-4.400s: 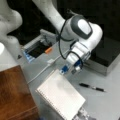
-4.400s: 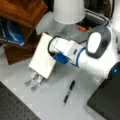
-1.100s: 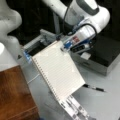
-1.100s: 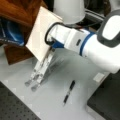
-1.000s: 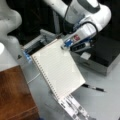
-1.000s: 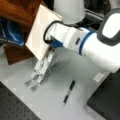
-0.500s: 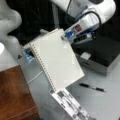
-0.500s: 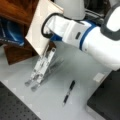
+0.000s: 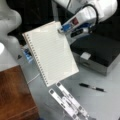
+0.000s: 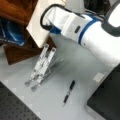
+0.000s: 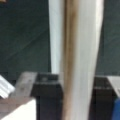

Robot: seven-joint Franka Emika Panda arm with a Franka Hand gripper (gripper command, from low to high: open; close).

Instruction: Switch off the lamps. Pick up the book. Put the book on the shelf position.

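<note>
The book [image 9: 50, 52] hangs tilted in the air, clear of the grey tabletop [image 9: 100, 102], spiral edge toward a front view's left. The gripper [image 9: 62, 28] is clenched on its upper corner; the wrist view shows the book edge-on between the jaws. The shelf position [image 9: 13, 95] lies below at left, bare. A folding metal stand [image 9: 68, 102] and a pen [image 9: 91, 87] lie on the tabletop beneath; a black-topped metal box [image 9: 100, 55] stands at right.

I'm seeing my arm [image 9: 100, 11] showing glossy white rounded shells in both front views, with a blue band [image 10: 86, 28] circling one joint and a dark grey ring [image 10: 110, 17] edging the next. A black cable [image 9: 93, 10] is looping over the wrist. The gripper [image 9: 65, 28] is showing blue-grey housing with a red mark.
</note>
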